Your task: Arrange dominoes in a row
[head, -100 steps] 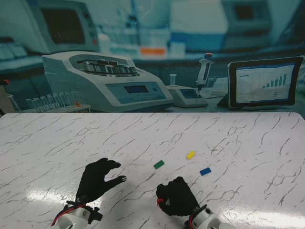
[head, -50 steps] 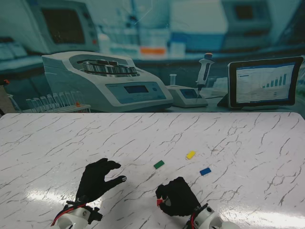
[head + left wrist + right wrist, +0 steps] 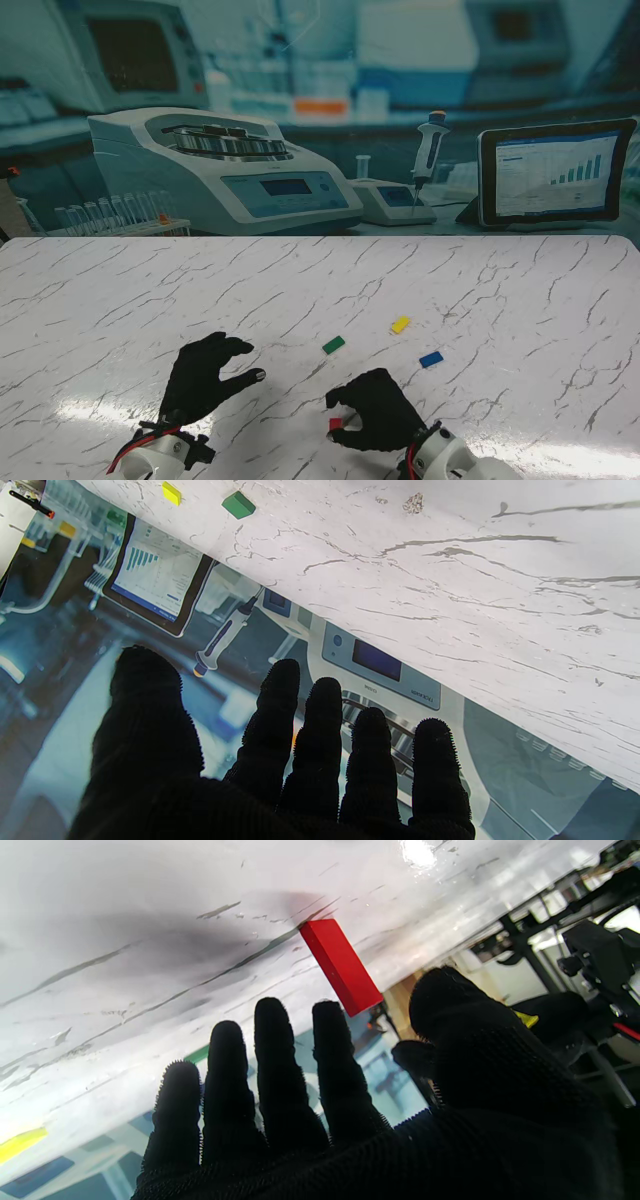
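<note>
A red domino [image 3: 335, 424] stands on end on the marble table [image 3: 520, 290] close to me, just left of my right hand [image 3: 376, 410]. In the right wrist view the red domino [image 3: 340, 965] rises free off the table, with a gap between it and the spread fingers [image 3: 330, 1040] and the thumb. Farther from me lie a green domino [image 3: 333, 344], a yellow domino [image 3: 400, 324] and a blue domino [image 3: 431, 358], all flat and apart. My left hand [image 3: 205, 384] rests open to the left, holding nothing. The left wrist view shows the green domino [image 3: 238, 505] and the yellow domino [image 3: 171, 493].
A printed lab backdrop [image 3: 300, 130] rises behind the table's far edge. My two hands are about a hand's width apart near the front edge.
My right hand has opened and shifted slightly right, uncovering the red domino, which now stands by itself. The left hand and the other dominoes have not moved.
</note>
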Controlling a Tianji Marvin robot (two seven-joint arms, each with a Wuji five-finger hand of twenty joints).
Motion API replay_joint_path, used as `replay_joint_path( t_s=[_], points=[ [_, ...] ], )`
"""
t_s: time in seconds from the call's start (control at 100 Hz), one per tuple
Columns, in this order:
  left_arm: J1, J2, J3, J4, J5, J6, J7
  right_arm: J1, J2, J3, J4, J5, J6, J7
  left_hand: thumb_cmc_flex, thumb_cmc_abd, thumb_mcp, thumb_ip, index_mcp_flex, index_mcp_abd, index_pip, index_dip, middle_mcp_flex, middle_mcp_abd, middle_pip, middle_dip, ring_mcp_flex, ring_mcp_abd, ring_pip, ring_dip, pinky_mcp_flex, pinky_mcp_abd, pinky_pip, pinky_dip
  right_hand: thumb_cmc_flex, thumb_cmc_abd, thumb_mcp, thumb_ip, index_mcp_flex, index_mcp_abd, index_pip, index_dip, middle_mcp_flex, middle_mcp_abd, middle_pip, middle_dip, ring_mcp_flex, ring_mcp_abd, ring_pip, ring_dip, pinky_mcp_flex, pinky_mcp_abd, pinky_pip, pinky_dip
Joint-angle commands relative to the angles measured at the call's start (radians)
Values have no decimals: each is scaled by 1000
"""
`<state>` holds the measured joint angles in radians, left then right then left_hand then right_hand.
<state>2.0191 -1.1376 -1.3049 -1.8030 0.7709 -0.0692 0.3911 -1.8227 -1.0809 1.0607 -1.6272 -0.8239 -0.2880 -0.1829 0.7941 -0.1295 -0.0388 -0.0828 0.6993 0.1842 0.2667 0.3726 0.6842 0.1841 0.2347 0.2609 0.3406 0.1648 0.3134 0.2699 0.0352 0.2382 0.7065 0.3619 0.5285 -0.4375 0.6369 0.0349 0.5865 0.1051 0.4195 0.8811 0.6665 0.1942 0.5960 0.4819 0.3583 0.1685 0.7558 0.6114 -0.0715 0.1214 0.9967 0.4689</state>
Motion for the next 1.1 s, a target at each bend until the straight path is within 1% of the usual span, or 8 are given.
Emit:
replay_joint_path(
  t_s=[0.0, 0.07, 0.16, 0.37, 0.5, 0.64, 0.85, 1.09],
  points=[
    [8, -4, 0, -4, -2, -18, -11, -10, 2, 8, -24, -6, -5, 6, -13, -11, -23, -15, -1, -33, 4, 14, 6, -15, 12, 8, 15, -7, 15, 2, -3, -15, 11, 7, -43, 27, -36, -24, -51, 25, -71, -28, -54, 19, -42, -15, -47, 13, -26, -14, -23, 101, -19, 15],
    [8, -3, -1, -5, 1, -19, -12, -12, 0, 17, -34, -12, -1, 0, -15, -14, -22, -15, -2, -35, 4, 14, 4, -15, 11, 7, 15, -8, 14, 2, -3, -16, 11, 6, -48, 39, -59, -31, -55, 39, -114, -63, -75, 28, -80, -24, -61, 15, -52, -27, -25, 103, -26, 19],
    [8, -3, -2, -5, 5, -20, -13, -6, -4, 18, -40, -34, 26, -32, -17, -15, -21, -14, -2, -35, 4, 14, 6, -15, 12, 8, 15, -9, 13, 2, -3, -16, 10, 6, -69, 77, -93, -38, -76, 62, -160, -113, -78, 20, -114, -36, -51, -2, -92, -52, 16, 105, -31, 32],
    [6, -3, 1, -3, 5, -20, -11, 46, -11, 2, -35, -46, 97, -59, -17, -17, -20, -14, 0, -36, 4, 15, 7, -18, 12, 8, 16, -11, 13, 2, -2, -18, 10, 6, -80, 105, -123, -39, -97, 74, -196, -188, -99, 7, -207, -83, -48, -30, -201, -113, 34, 121, -74, 46],
    [7, -3, 2, -3, 3, -19, -12, 97, -14, -20, -23, -51, 157, -52, -18, -15, -19, -14, 1, -37, 6, 15, 8, -18, 13, 9, 17, -10, 14, 3, -1, -17, 10, 6, -84, 119, -130, -40, -113, 77, -208, -212, -114, -8, -252, -103, -53, -54, -262, -145, 45, 133, -118, 41],
    [5, -4, 5, 0, -6, -17, -12, 161, -13, -50, -2, -51, 214, -13, -20, -13, -19, -14, 3, -36, 7, 16, 11, -16, 14, 9, 19, -11, 15, 4, -1, -16, 11, 6, -82, 127, -136, -39, -126, 68, -216, -230, -131, -27, -294, -124, -61, -75, -309, -167, 56, 137, -157, 47],
    [2, -6, 10, 7, -16, -15, -11, 268, -11, -110, 55, -40, 264, 46, -19, -13, -19, -14, 5, -36, 10, 17, 13, -18, 16, 10, 21, -9, 17, 5, -1, -17, 13, 7, -16, 88, -138, -33, -147, 15, -221, -250, -153, -91, -344, -174, -64, -124, -326, -183, 86, 107, -195, 66],
    [-3, -6, 13, 7, -26, -8, -19, 376, -13, -186, 141, -9, 291, 86, -17, -13, -18, -14, 6, -35, 12, 18, 13, -17, 16, 10, 21, -10, 18, 5, 0, -18, 13, 7, 84, 33, -125, -12, -171, -29, -221, -257, -192, -140, -351, -203, -84, -159, -317, -189, 83, 80, -214, 74]
  ],
)
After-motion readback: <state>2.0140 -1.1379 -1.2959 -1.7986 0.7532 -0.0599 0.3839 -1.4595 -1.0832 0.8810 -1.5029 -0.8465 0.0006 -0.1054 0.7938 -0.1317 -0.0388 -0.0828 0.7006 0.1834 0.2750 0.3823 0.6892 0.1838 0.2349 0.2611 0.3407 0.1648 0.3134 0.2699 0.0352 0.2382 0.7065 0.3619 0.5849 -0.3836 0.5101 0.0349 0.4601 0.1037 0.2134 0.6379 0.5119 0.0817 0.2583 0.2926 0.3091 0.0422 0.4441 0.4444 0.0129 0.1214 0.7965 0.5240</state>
